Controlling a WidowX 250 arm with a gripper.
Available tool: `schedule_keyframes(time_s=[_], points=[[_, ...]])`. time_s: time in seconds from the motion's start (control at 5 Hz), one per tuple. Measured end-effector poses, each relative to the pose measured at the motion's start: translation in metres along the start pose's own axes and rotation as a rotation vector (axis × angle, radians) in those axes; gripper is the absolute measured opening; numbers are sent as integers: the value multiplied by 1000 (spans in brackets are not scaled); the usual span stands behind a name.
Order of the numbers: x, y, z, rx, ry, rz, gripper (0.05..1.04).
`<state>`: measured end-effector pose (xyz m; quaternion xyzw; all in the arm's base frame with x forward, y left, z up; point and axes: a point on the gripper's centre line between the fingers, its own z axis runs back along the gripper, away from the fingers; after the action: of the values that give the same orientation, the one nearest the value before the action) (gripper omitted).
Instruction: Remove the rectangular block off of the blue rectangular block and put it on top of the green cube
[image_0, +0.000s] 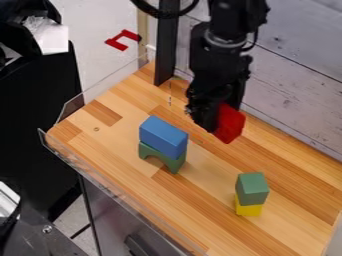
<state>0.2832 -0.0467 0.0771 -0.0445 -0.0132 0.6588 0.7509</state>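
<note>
Wood counter (200, 185): near the blue block (162, 136), your gripper (215, 125) is clasping red block (231, 123); green cube (252, 188) sitting farther off.

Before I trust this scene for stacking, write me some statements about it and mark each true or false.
1. The blue block rests on a green arch. True.
2. The tool holds a red block. True.
3. The red block lies on the blue block. False: it is apart from it, in the tool.
4. The green cube rests on a yellow block. True.
5. The red block sits on the green cube. False: nothing is on the cube.
</note>
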Motion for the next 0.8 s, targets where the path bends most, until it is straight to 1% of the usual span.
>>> schedule_keyframes(time_s=[0.2,0.4,0.6,0.8], points=[[-14,-1,5,-31,12,30,585],[-28,5,3,-36,36,13,585],[-46,10,2,-38,80,-130,585],[-59,12,-6,10,77,-258,585]])
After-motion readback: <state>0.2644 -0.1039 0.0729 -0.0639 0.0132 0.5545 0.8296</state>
